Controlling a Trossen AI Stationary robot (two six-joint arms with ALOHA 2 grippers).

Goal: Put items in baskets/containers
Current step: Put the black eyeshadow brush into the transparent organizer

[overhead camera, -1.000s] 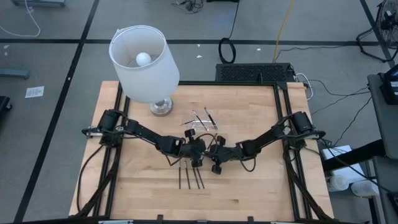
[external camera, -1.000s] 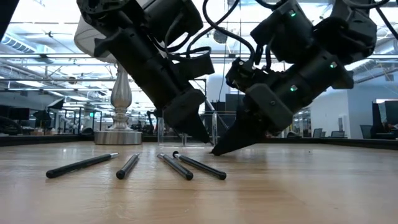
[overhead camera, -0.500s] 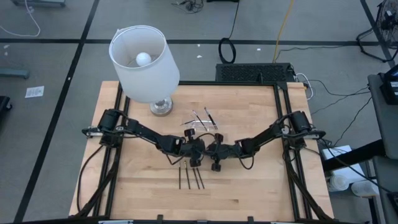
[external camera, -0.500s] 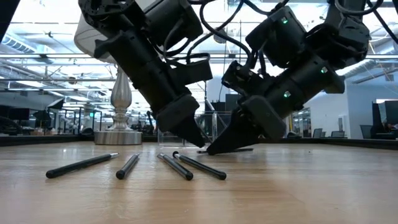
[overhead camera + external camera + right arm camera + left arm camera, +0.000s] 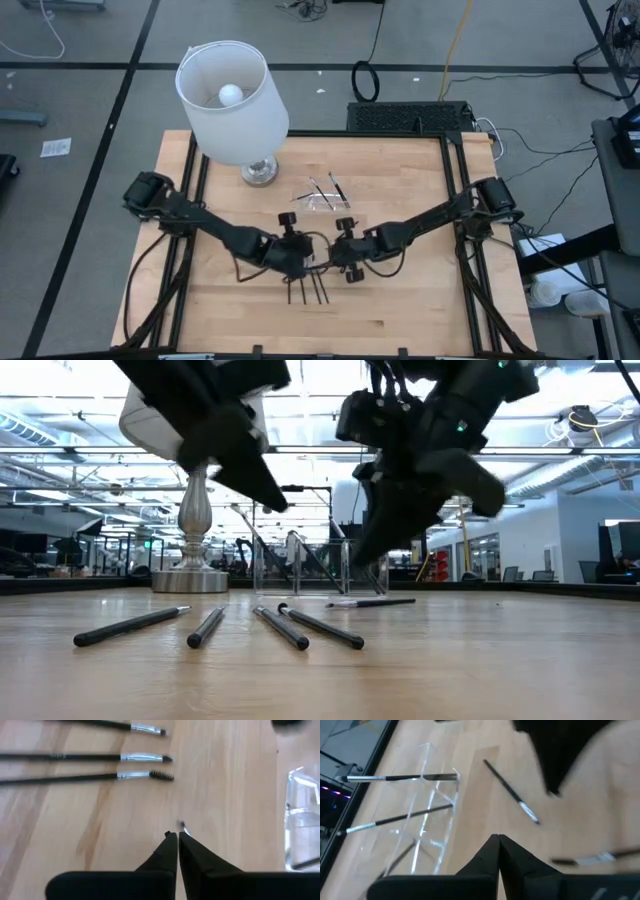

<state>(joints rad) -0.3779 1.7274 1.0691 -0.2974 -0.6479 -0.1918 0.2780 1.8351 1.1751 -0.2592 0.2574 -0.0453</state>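
Both arms have lifted since the earlier frames: a second ago their tips met low over the desk (image 5: 400, 300) beside the row of dark sticks, and now, in the low view, they hang clear above the wood, while the left arm's base has swung outward in the high view. The left gripper (image 5: 300, 262) sits just on the lamp side of the loose sticks (image 5: 308, 288), its fingers (image 5: 492, 851) pressed together and holding nothing. The right gripper (image 5: 340, 262) is just beside it, farther from the lamp (image 5: 232, 100), its fingers (image 5: 172, 845) likewise closed on nothing.

Four sticks lie side by side on the desk in the low view (image 5: 215, 625), on the side of the grippers away from the lamp; three of them show in the right wrist view (image 5: 90, 757), with metallic collars and small brush tips. Another stick (image 5: 370, 602) lies alone on the wood farther back, close to the clear tray (image 5: 320, 568); in the left wrist view it (image 5: 512, 800) lies apart from the tray wall.

The clear tray (image 5: 322, 195) stands between the lamp's foot and the grippers, near the lamp's metal base (image 5: 259, 172). Thin sticks (image 5: 400, 778) rest in it, leaning across its transparent walls (image 5: 437, 820) with their pale ends poking past the rim.
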